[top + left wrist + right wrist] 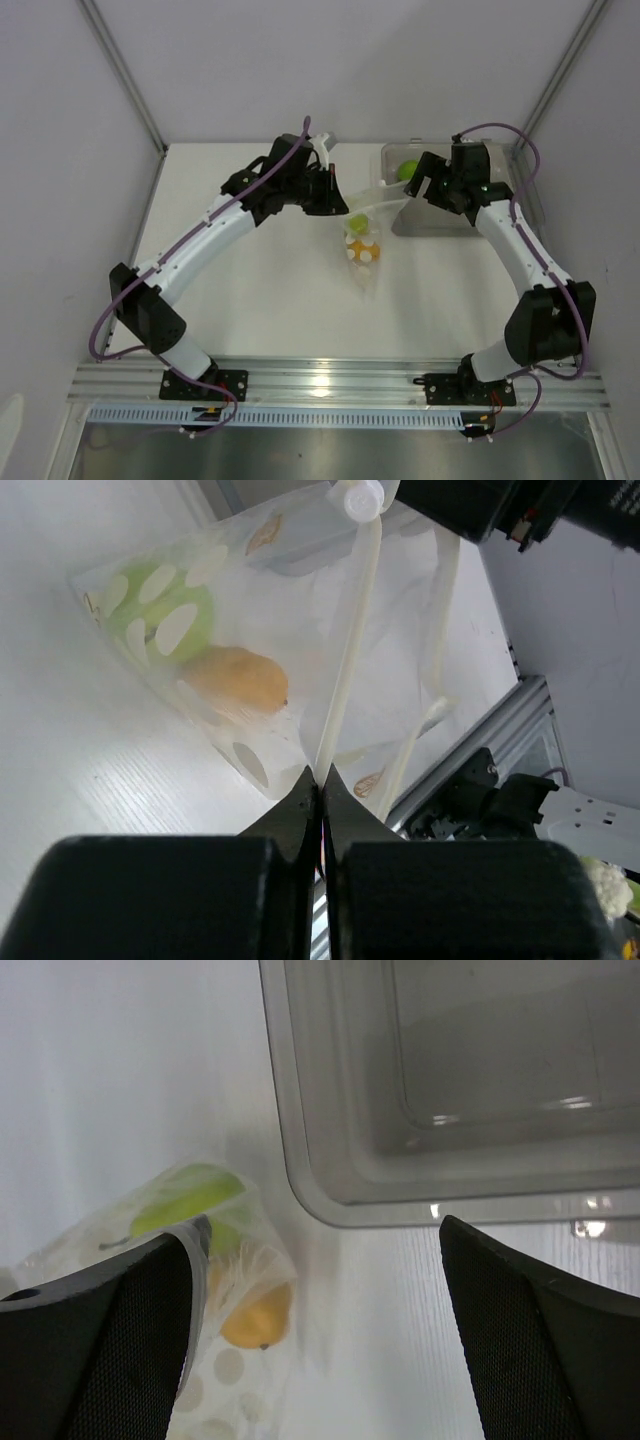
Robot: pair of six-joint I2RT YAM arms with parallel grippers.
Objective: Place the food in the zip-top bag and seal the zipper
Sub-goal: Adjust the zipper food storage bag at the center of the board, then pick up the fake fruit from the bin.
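The zip-top bag (364, 262) lies mid-table, clear with pale dots, its mouth lifted toward the back. My left gripper (322, 776) is shut on the bag's mouth edge, pinching the zipper (352, 630) strip. Inside the bag sit a lime-green piece (165, 615) and an orange piece (237, 680); the right wrist view shows the same green piece (185, 1200) and orange piece (258, 1315). Another green piece (408, 170) rests in the clear tray (470, 225). My right gripper (320, 1230) stands open just right of the bag, its left finger (110, 1340) hooked inside the bag's mouth, nothing between the fingers.
The rigid clear tray (330, 1175) stands at the back right, its near-left corner close to the right gripper. Grey walls bound the table on both sides. An aluminium rail (330, 385) runs along the near edge by the arm bases.
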